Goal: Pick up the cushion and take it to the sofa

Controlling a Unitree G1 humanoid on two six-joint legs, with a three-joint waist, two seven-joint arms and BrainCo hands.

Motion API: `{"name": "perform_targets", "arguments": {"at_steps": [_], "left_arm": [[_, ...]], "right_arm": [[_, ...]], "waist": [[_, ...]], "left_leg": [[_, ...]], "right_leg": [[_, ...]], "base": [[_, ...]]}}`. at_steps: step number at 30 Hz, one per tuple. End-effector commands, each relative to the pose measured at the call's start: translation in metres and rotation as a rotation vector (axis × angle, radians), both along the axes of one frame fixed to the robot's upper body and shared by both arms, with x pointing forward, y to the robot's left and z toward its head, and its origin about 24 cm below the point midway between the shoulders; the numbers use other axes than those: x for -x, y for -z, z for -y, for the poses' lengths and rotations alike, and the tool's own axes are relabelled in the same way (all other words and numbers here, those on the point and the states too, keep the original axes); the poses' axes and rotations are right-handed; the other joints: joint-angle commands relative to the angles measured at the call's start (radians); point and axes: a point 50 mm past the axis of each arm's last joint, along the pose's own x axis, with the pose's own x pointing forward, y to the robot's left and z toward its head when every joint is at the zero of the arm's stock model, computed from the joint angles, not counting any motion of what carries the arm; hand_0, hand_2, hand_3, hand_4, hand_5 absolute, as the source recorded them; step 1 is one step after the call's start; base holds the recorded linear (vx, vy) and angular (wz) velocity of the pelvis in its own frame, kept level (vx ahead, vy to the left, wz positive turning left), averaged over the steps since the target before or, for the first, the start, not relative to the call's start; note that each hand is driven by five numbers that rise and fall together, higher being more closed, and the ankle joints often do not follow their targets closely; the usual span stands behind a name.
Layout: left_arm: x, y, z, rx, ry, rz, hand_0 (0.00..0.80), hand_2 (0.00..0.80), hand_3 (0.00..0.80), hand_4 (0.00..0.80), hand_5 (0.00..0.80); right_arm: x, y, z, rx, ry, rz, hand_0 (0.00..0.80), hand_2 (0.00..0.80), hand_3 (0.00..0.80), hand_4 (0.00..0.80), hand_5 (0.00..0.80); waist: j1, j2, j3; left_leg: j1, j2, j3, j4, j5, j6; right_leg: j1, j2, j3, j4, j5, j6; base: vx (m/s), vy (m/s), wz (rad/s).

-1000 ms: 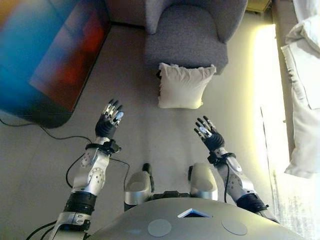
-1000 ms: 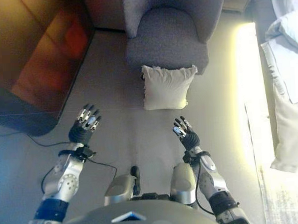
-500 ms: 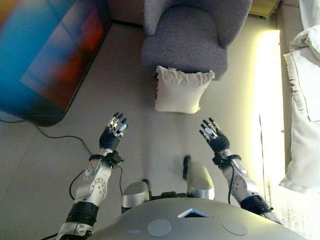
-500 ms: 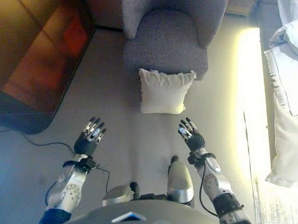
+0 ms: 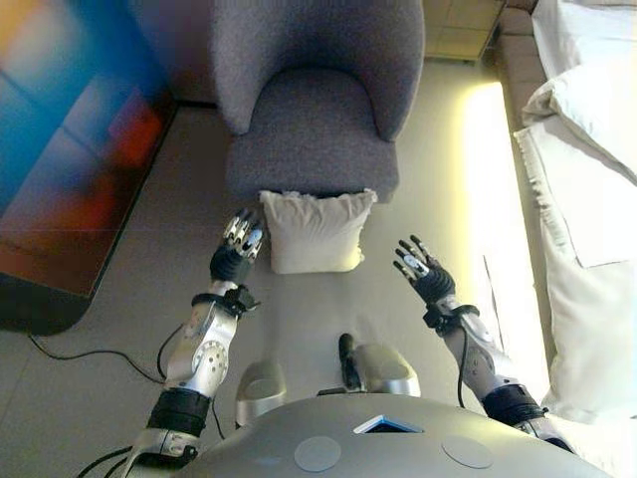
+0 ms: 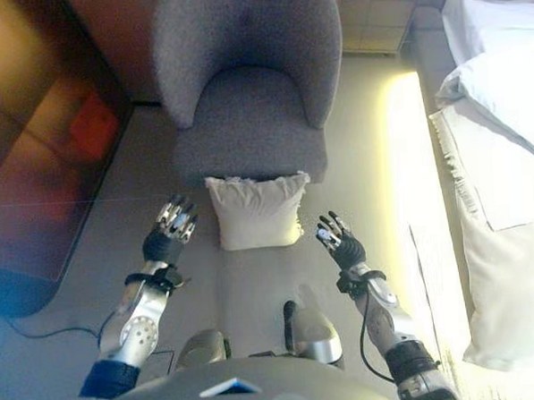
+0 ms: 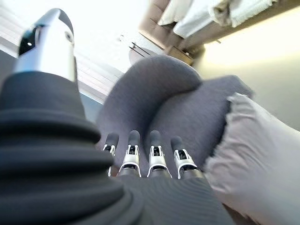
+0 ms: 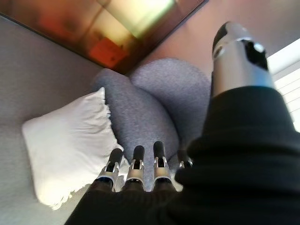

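A cream cushion [image 5: 313, 231] stands on the floor, leaning against the front of a grey armchair [image 5: 311, 124]. It also shows in the left wrist view [image 7: 257, 164] and the right wrist view [image 8: 70, 140]. My left hand [image 5: 239, 253] is open, fingers straight, just left of the cushion's left edge. My right hand [image 5: 421, 272] is open, a little to the right of and nearer than the cushion's right corner. Neither hand touches the cushion. In the wrist views each hand's fingers [image 7: 140, 157] [image 8: 136, 171] are straight and hold nothing.
A dark low cabinet with a glossy top [image 5: 70, 169] stands at the left. A bed with white bedding and pillows [image 5: 587, 209] lies along the right. A small side table [image 6: 373, 6] stands behind the armchair at the right. The floor is pale grey carpet.
The camera has moved forward, so the armchair and cushion are nearer. Both open hands are now level with the cushion's sides, the left one close to its left edge.
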Motion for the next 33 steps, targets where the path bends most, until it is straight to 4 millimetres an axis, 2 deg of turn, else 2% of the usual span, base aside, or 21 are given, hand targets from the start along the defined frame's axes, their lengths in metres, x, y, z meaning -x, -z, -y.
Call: {"name": "perform_targets", "arguments": {"at_steps": [1, 3, 6, 9, 12, 16, 18, 20, 22, 25, 28, 29, 31, 33], "left_arm": [[-0.001, -0.021, -0.01, -0.011, -0.01, 0.111, 0.0, 0.0, 0.0, 0.0, 0.0], [0.002, -0.019, -0.01, -0.013, -0.008, 0.112, 0.0, 0.0, 0.0, 0.0, 0.0], [0.009, -0.015, -0.014, -0.013, -0.014, 0.107, 0.0, 0.0, 0.0, 0.0, 0.0], [0.013, -0.011, -0.017, -0.011, -0.009, 0.1, 0.0, 0.0, 0.0, 0.0, 0.0], [0.013, -0.01, -0.017, -0.008, 0.008, 0.099, 0.0, 0.0, 0.0, 0.0, 0.0], [0.012, -0.01, -0.016, -0.003, 0.017, 0.095, 0.0, 0.0, 0.0, 0.0, 0.0], [0.01, -0.011, -0.015, -0.008, 0.021, 0.097, 0.0, 0.0, 0.0, 0.0, 0.0], [0.01, -0.011, -0.019, -0.028, 0.0, 0.082, 0.0, 0.0, 0.0, 0.0, 0.0], [0.01, -0.013, -0.023, -0.031, -0.002, 0.099, 0.0, 0.0, 0.0, 0.0, 0.0], [0.013, -0.013, -0.031, -0.08, -0.01, 0.106, 0.0, 0.0, 0.0, 0.0, 0.0], [0.008, -0.017, -0.035, -0.104, 0.0, 0.108, 0.0, 0.0, 0.0, 0.0, 0.0], [0.006, -0.018, -0.034, -0.104, -0.002, 0.107, 0.0, 0.0, 0.0, 0.0, 0.0], [0.004, -0.019, -0.033, -0.09, 0.0, 0.108, 0.0, 0.0, 0.0, 0.0, 0.0], [0.003, -0.02, -0.033, -0.077, 0.006, 0.107, 0.0, 0.0, 0.0, 0.0, 0.0]], "right_arm": [[-0.013, -0.022, -0.002, -0.014, -0.01, 0.141, 0.0, 0.0, 0.0, 0.0, 0.0], [-0.01, -0.022, -0.002, -0.021, -0.014, 0.146, 0.0, 0.0, 0.0, 0.0, 0.0], [-0.004, -0.019, -0.001, -0.025, -0.025, 0.137, 0.0, 0.0, 0.0, 0.0, 0.0], [0.003, -0.015, 0.002, -0.024, -0.016, 0.12, 0.0, 0.0, 0.0, 0.0, 0.0], [0.006, -0.015, 0.003, -0.023, -0.009, 0.116, 0.0, 0.0, 0.0, 0.0, 0.0], [0.008, -0.012, 0.001, -0.024, -0.015, 0.102, 0.0, 0.0, 0.0, 0.0, 0.0], [0.005, -0.012, -0.001, -0.026, -0.011, 0.099, 0.0, 0.0, 0.0, 0.0, 0.0], [0.002, -0.011, -0.005, -0.038, 0.002, 0.081, 0.0, 0.0, 0.0, 0.0, 0.0], [0.001, -0.012, -0.008, -0.053, -0.02, 0.091, 0.0, 0.0, 0.0, 0.0, 0.0], [-0.004, -0.013, -0.012, -0.057, -0.033, 0.109, 0.0, 0.0, 0.0, 0.0, 0.0], [-0.005, -0.013, -0.018, -0.072, -0.008, 0.11, 0.0, 0.0, 0.0, 0.0, 0.0], [-0.006, -0.013, -0.021, -0.071, -0.001, 0.109, 0.0, 0.0, 0.0, 0.0, 0.0], [-0.003, -0.01, -0.024, -0.07, 0.008, 0.103, 0.0, 0.0, 0.0, 0.0, 0.0], [0.001, -0.008, -0.024, -0.067, 0.019, 0.095, 0.0, 0.0, 0.0, 0.0, 0.0]], "waist": [[0.047, 0.008, 0.034], [0.074, 0.024, 0.038], [0.098, 0.037, 0.038], [0.095, 0.054, 0.03], [0.091, 0.069, 0.024], [0.093, 0.082, 0.021], [0.102, 0.079, 0.022], [0.115, 0.066, 0.023], [0.123, 0.054, 0.021], [0.138, 0.041, 0.007], [0.15, 0.038, -0.018], [0.147, 0.06, -0.019], [0.135, 0.086, -0.015], [0.126, 0.092, -0.007]], "left_leg": [[-0.028, 0.036, 0.026, -0.288, 0.174, 0.003], [-0.049, 0.061, 0.014, -0.43, 0.213, -0.022], [-0.062, 0.077, 0.002, -0.531, 0.244, -0.034], [-0.06, 0.092, 0.049, -0.543, 0.249, -0.036], [-0.068, 0.097, 0.07, -0.561, 0.25, -0.038], [-0.078, 0.08, 0.079, -0.561, 0.25, -0.032], [-0.095, 0.058, 0.063, -0.504, 0.236, -0.02], [-0.129, 0.025, 0.031, -0.389, 0.2, -0.012], [-0.151, 0.009, 0.037, -0.32, 0.162, -0.001], [-0.132, -0.031, 0.057, -0.304, 0.113, 0.046], [-0.095, -0.078, 0.07, -0.313, 0.074, 0.103], [-0.065, -0.083, 0.068, -0.32, 0.059, 0.121], [-0.024, -0.088, 0.057, -0.325, 0.04, 0.135], [0.009, -0.102, 0.049, -0.318, 0.022, 0.141]], "right_leg": [[0.058, -0.002, 0.057, -0.037, 0.004, 0.131], [0.097, -0.002, 0.055, -0.041, -0.028, 0.142], [0.145, -0.008, 0.069, -0.044, -0.068, 0.147], [0.169, -0.013, 0.053, -0.038, -0.101, 0.148], [0.175, -0.017, 0.042, -0.021, -0.128, 0.15], [0.191, -0.011, 0.045, -0.002, -0.161, 0.146], [0.194, -0.015, 0.05, 0.014, -0.172, 0.143], [0.191, -0.042, 0.047, 0.04, -0.168, 0.154], [0.193, -0.07, 0.041, 0.058, -0.162, 0.17], [0.179, -0.137, 0.023, 0.157, -0.076, 0.215], [0.148, -0.185, 0.008, 0.349, 0.082, 0.232], [0.09, -0.192, 0.006, 0.495, 0.138, 0.231], [0.004, -0.183, 0.016, 0.625, 0.163, 0.215], [-0.059, -0.186, 0.003, 0.657, 0.167, 0.201]], "base": [[0.228, 0.059, -0.05], [0.251, 0.046, -0.14], [0.261, 0.035, -0.16], [0.225, 0.062, -0.34], [0.238, 0.111, -0.3], [0.269, 0.157, -0.14], [0.257, 0.183, 0.06], [0.207, 0.178, 0.05], [0.198, 0.179, -0.1], [0.241, 0.229, -0.05], [0.249, 0.244, -0.15], [0.224, 0.302, -0.24], [0.193, 0.267, -0.14], [0.212, 0.178, 0.04]]}}
